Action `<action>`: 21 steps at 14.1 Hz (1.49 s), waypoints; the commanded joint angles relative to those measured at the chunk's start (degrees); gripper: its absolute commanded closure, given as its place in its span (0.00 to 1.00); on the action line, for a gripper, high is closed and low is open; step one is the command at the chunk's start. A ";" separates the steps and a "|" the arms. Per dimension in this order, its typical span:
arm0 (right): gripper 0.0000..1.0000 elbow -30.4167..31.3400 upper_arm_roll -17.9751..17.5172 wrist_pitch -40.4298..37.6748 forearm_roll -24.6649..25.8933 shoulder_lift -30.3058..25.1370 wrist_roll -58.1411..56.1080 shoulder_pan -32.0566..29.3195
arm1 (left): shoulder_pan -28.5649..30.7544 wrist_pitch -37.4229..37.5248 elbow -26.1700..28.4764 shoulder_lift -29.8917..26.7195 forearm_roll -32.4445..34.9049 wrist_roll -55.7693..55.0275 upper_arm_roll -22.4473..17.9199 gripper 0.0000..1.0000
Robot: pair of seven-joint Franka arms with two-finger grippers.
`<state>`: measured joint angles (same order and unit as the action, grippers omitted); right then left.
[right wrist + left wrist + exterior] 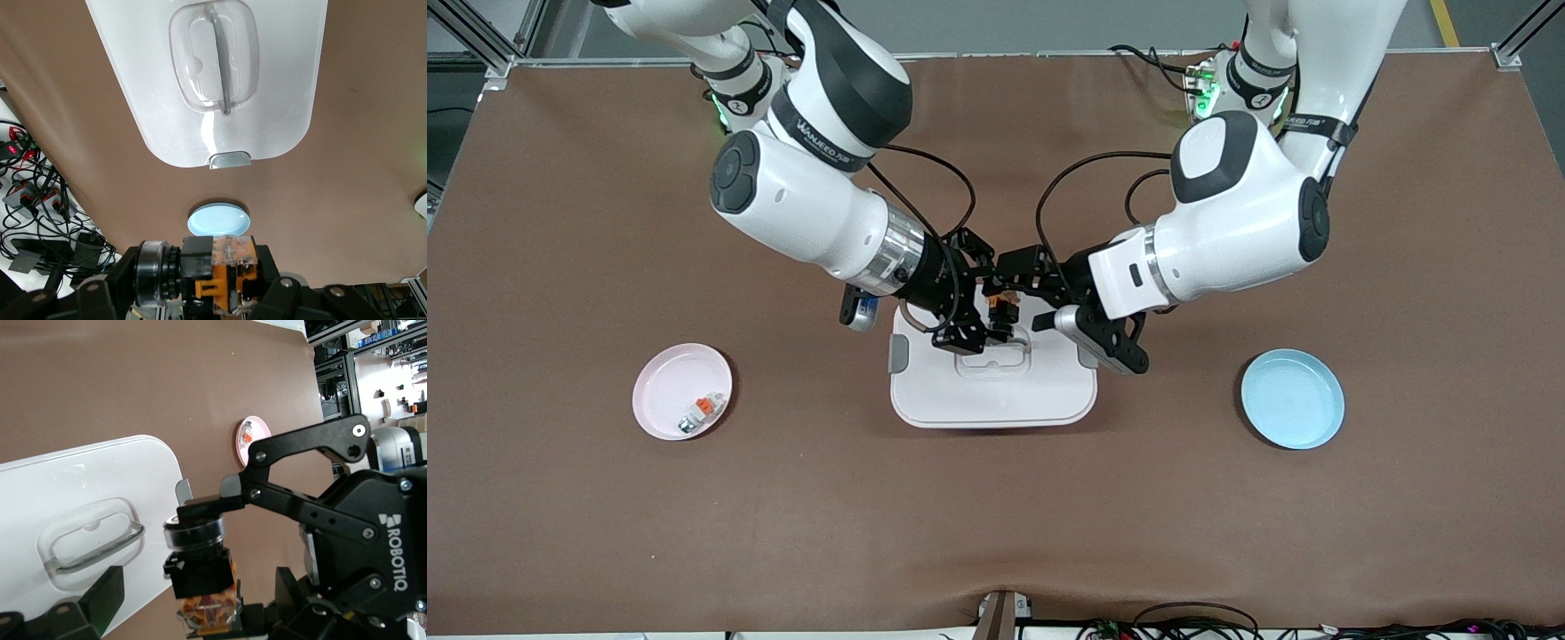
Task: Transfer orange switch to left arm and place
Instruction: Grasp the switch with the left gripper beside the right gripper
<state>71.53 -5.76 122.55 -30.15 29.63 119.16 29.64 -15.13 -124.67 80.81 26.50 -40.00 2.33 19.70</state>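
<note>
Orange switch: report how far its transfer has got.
Done: the orange switch is off the table, up over the box. In hand: the right gripper grips it, and the left gripper meets it mid-air; whether that one has closed is unclear. Left: release by the right, then carrying onward.

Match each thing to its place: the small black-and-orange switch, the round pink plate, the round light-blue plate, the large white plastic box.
Things
1. small black-and-orange switch
2. round pink plate
3. round light-blue plate
4. large white plastic box

Places
A. on the table, between the two plates
B. toward the left arm's end of the table
C. gripped by the right gripper over the box, with the left gripper beside it
D. toward the right arm's end, holding a small white-grey part

Pairs: 1-C, 2-D, 3-B, 4-A
</note>
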 commanded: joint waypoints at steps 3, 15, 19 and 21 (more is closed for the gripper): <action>1.00 -1.48 0.57 0.23 -0.62 0.78 1.08 0.77 | -0.34 -1.36 -1.53 1.36 -1.04 1.09 -0.01 0.14; 0.84 -1.56 0.57 0.23 -0.62 0.78 0.82 0.77 | -0.52 -0.66 -1.53 0.31 -0.34 0.39 -0.10 1.00; 0.00 -1.56 0.66 0.23 -0.09 0.78 0.29 1.12 | 0.01 2.32 -1.53 -0.40 2.99 0.22 -0.45 1.00; 0.00 -1.56 0.66 0.23 -0.09 0.78 0.29 1.20 | 0.19 5.56 -1.36 -1.54 5.27 0.13 -0.80 1.00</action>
<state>71.12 -5.65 123.07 -30.13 29.92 119.13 30.14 -15.16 -122.70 79.36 26.79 -36.90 2.35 19.51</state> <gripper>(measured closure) 0.000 0.546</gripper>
